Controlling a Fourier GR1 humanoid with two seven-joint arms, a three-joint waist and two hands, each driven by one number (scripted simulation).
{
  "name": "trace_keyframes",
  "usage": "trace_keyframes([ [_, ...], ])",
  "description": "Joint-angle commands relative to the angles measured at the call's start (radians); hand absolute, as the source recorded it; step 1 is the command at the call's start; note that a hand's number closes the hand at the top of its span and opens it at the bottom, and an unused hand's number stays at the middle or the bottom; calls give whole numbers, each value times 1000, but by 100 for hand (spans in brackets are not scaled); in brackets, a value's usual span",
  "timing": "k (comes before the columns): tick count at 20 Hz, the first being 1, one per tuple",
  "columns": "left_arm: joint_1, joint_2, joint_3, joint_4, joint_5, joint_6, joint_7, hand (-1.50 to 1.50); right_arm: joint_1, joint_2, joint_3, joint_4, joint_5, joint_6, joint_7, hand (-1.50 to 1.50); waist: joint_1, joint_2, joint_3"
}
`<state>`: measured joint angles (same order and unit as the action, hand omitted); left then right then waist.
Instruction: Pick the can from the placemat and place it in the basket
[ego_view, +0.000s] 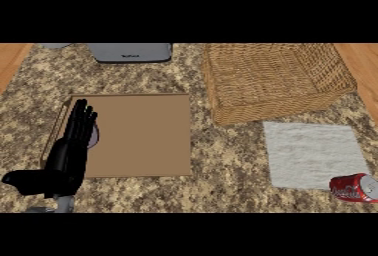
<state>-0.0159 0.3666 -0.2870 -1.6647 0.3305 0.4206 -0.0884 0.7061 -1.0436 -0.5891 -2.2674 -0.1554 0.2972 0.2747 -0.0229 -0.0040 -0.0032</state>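
Can (355, 188) toppled, white script unreadable

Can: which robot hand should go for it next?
Right, probably. The red can lies on its side at the white placemat's lower right corner, near the basket. The left robot hand rests open far left; the right is out of view.

Light is even and fairly bright across the counter (148, 195) — no glare, no hot spots. Shadows are faint: the basket (273, 80) darkens slightly along its near wall, and the left hand (70, 150) throws almost none on the brown board (140, 135). Fine textures look soft — the speckled stone reads grainy.
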Motion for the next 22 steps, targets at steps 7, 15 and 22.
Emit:
trace_keyframes([
  [7, -25, -14, 31, -34, -44, -8, 74, 0, -49, 135, -25, -66, 146, 189, 140, -150, 12, 1, 3],
  [15, -33, -44, 64, -12, -43, -80, 67, 0, -181, 280, 159, 117, 378, 199, 8, -150, 20, 3, 4],
  [22, 3, -45, 127, -30, -43, -122, 60, 0, -284, 389, 255, 233, 550, 169, -99, -150, 24, 3, 4],
])
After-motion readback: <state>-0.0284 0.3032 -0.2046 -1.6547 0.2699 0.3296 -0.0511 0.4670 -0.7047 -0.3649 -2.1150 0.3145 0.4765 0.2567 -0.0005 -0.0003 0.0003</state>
